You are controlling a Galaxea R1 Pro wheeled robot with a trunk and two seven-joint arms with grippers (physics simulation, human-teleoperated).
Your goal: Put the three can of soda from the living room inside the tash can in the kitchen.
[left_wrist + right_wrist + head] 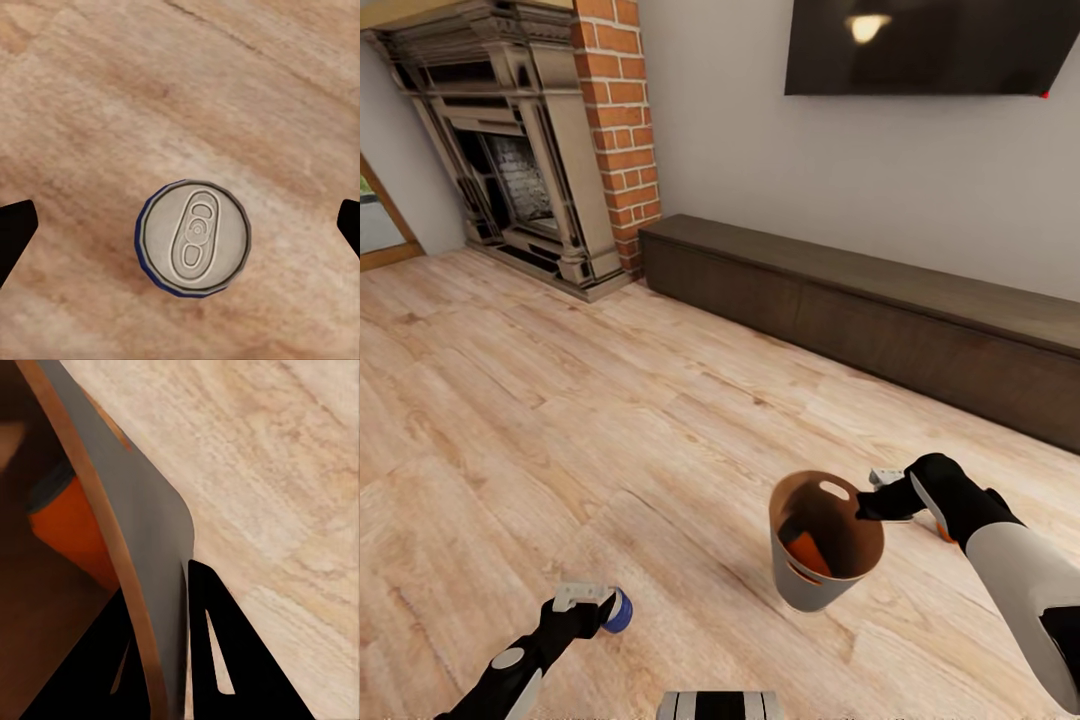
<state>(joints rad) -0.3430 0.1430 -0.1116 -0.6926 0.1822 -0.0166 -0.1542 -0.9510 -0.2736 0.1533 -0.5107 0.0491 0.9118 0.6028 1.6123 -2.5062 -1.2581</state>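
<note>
Head view: right fingers [872, 503] pinch tapered grey bin [805, 585] rim w/ orange can [807, 548] inside; left fingers [596, 600] released astride blue can [193, 238].

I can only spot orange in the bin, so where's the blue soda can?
The blue can is at the left gripper, low on the head view's left, above the wood floor, left of the grey bin.

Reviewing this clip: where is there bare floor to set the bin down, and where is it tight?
Bare wood floor spreads wide between the fireplace, the low cabinet and the arms. It is tight near the right claw pinching the trash can rim, an orange can inside, and around the blue can between the left claw fingers.
</note>
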